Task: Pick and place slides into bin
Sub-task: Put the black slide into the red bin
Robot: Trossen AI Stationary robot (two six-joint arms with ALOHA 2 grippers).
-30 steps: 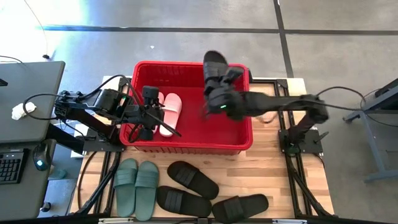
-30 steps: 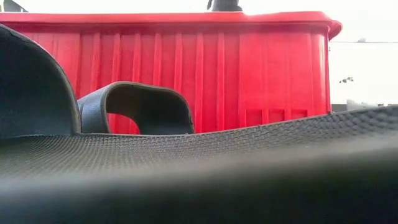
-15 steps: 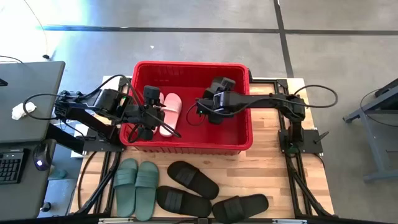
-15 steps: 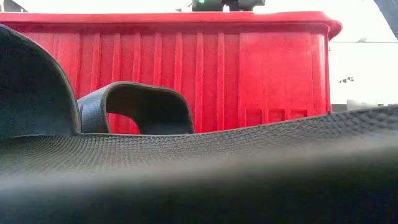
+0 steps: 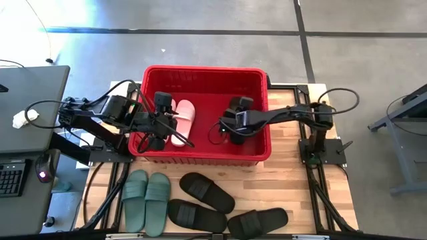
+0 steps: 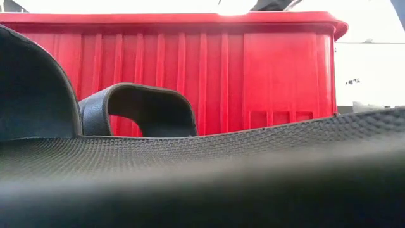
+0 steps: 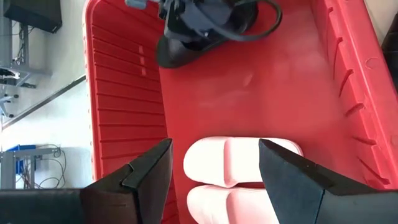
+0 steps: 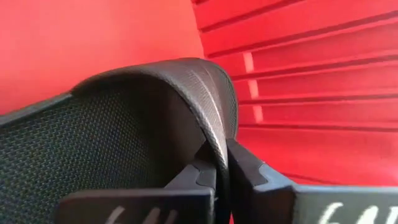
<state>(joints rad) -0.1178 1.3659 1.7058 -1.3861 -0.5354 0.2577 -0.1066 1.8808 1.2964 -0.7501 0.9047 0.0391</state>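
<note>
1. The held black slide [image 8: 124, 143] has a textured, woven-pattern footbed and a ribbed, wide strap with a thick edge. It sits low inside the bin [image 5: 200, 72], on the side of the bin nearest the right arm's base.
2. The right gripper [image 8: 222, 163] is fully closed, its two fingers pinching the edge of that strap between them.
3. The left gripper [image 7: 214, 180] stands wide apart with nothing between its fingers. It hangs over the pale pink pair [image 5: 179, 120], which lies on the bin floor along the opposite end wall.
4. Change: a second ago the right arm carried the black slide high over the bin's far rim; half a second ago it was above the bin's middle. It has now come down near the bin floor. The left arm has not moved.
5. Orientation of the held slide: its long axis runs roughly front to back, between the bin's near and far walls.
6. Outside the bin, beside its near wall, lie the sage green pair [image 5: 147, 192] and three black slides [image 5: 207, 190].
</note>
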